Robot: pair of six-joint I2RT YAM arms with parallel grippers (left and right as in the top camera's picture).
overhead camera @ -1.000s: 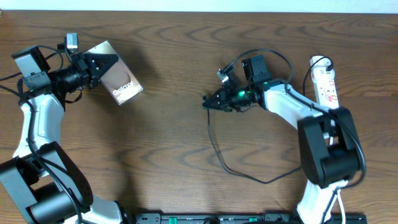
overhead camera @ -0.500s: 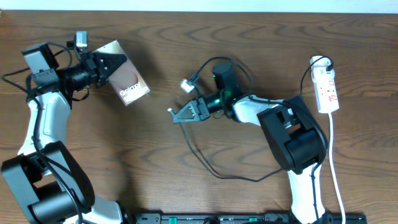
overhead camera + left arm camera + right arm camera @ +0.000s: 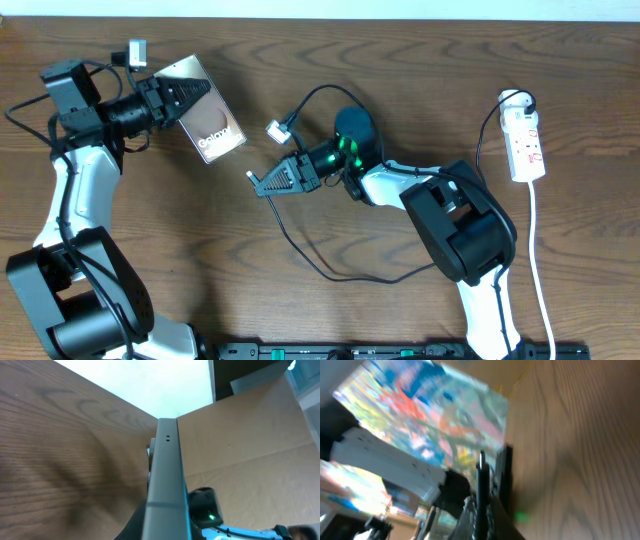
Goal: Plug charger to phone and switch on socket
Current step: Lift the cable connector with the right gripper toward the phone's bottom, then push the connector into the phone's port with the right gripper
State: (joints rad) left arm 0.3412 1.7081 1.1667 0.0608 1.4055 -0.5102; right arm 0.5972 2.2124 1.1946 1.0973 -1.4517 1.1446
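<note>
Pinched the phone in the left gripper, upper left. Clamped the charger tip in the right gripper, nearby. Risked missing the port through tilt, bending the tip.

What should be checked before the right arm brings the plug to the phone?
1. Grip on the phone: ok, the left gripper clamps it, tilted off the table.
2. Grip on the plug tip: ok, it sticks out of the right gripper.
3. Tip at the phone: not ok, a clear gap separates them.
4. Port facing the tip: cannot tell; the left wrist view shows one narrow edge, no port discernible.
5. Slack in the charger: ok, it trails in a loose loop.
6. Switch on the socket: cannot tell, too small.
</note>
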